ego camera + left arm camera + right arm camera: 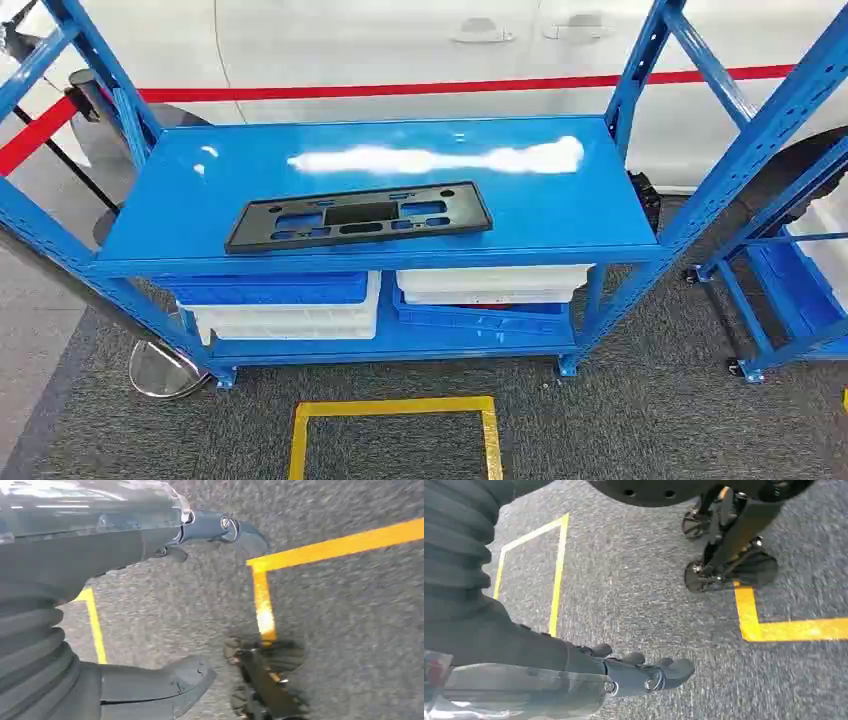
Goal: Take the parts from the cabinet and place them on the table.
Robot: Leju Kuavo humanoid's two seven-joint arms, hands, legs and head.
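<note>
Left hand, seen from its wrist: hangs over grey carpet, fingers stretched out and apart from the thumb, nothing between them, so it holds nothing. Thick grey thumb and darker fingers both free of any part. Yellow tape line on the carpet past the fingers, another strip nearer the ribbed cover.

Right hand, seen from its wrist: also hangs over the carpet, fingers extended, thumb side hidden, nothing seen in it; looks empty and open. Yellow tape corner on the floor beyond the fingers, yellow square outline beside the wrist cover.

Head view: black part, a long flat panel with cut-outs, lies flat on the top shelf of the blue rack, toward the shelf's 7 o'clock area, near the front edge, slightly skewed. Glare streak across the shelf at 12 o'clock of the part. Lower shelf: blue bin on white bins at 7 o'clock, white bin over a tilted blue tray at 5 o'clock. Yellow floor square at 6 o'clock of the rack. White car with a red stripe behind, at 12 o'clock. Second blue rack at 3 o'clock.
</note>
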